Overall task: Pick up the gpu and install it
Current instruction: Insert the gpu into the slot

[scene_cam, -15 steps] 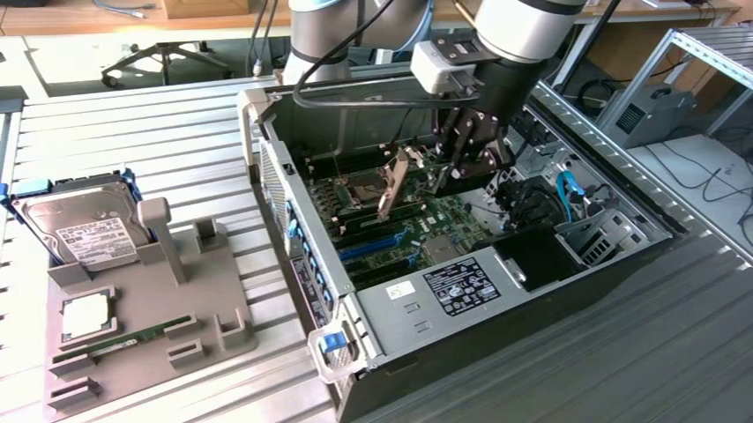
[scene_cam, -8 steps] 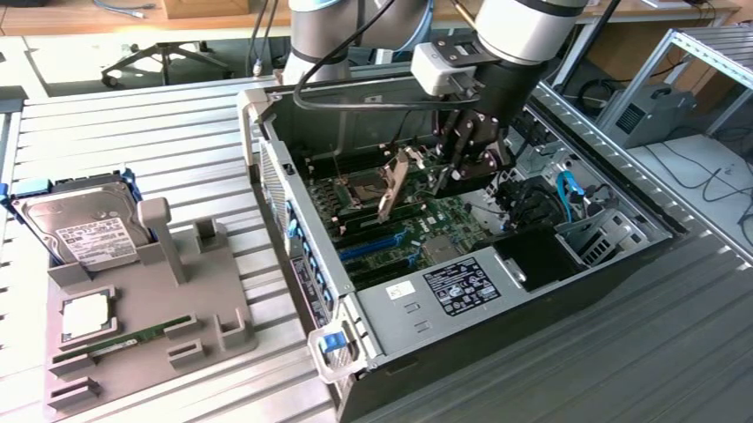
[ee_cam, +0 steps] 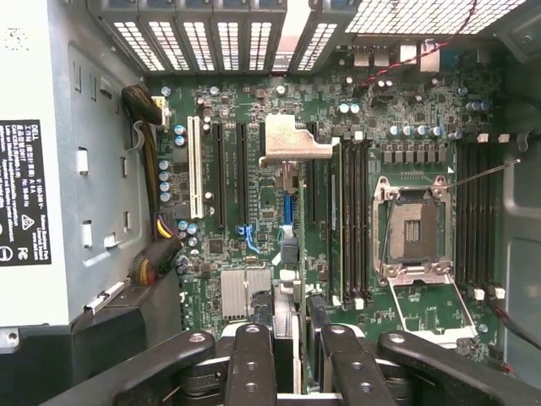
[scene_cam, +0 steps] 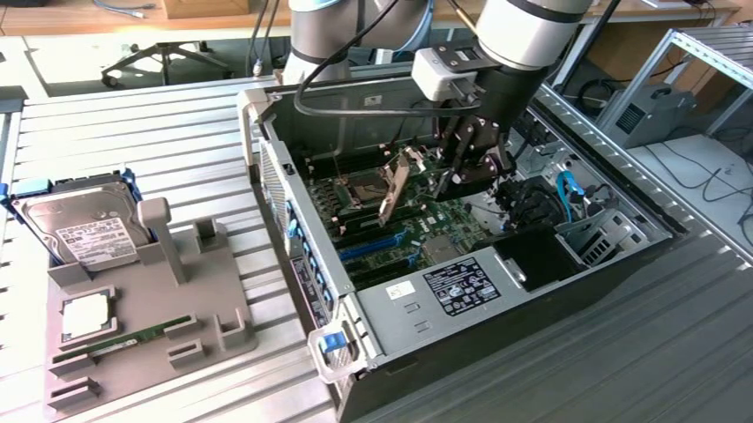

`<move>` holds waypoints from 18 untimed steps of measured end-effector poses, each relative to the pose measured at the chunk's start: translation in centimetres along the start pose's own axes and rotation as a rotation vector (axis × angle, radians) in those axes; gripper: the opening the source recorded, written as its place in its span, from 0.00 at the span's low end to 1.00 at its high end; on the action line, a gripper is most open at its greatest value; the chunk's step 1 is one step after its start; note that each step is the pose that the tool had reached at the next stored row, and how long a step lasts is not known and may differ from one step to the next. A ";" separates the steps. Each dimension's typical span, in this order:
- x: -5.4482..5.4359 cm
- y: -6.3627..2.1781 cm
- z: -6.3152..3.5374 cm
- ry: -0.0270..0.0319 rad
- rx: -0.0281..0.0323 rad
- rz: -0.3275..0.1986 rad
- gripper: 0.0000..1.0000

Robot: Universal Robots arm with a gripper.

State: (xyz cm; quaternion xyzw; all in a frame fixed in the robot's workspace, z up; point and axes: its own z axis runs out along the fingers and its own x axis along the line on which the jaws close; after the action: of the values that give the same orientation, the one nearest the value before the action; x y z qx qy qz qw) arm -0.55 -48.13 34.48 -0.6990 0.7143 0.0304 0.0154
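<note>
Inside the open computer case [scene_cam: 268,150], my gripper [scene_cam: 461,176] hangs above the green motherboard [scene_cam: 447,220]. It is shut on the gpu [scene_cam: 398,187], which is held on edge with its silver end bracket toward the exterior view's left. From the wrist, the gpu [ee_cam: 292,254] appears edge-on between my two black fingers [ee_cam: 251,364], and its bent silver bracket [ee_cam: 292,139] points at the case's rear slot openings. The card hovers over the long expansion slots [ee_cam: 241,173], beside the blue slot clip [ee_cam: 247,238]. Whether its edge touches a slot is hidden.
An open CPU socket [ee_cam: 414,228] and memory slots lie beside the card. The labelled power supply [scene_cam: 453,286] is on the case's near side, and a blue cable is at the exterior view's right end of the case. At the exterior view's left, a grey fixture [scene_cam: 153,308] holds a hard drive [scene_cam: 88,231], a memory stick [scene_cam: 136,339] and a CPU [scene_cam: 85,315].
</note>
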 end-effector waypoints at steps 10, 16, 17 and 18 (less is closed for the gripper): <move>0.2 -0.01 0.20 0.0005 0.0000 0.000 0.27; 0.3 -0.01 0.44 0.0009 0.0000 0.000 0.27; 0.3 0.62 0.49 0.0009 0.0001 0.000 0.27; 0.3 0.97 0.54 0.0009 0.0001 0.000 0.27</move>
State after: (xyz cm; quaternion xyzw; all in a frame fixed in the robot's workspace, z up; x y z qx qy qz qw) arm -1.54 -48.42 33.94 -0.6990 0.7143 0.0301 0.0151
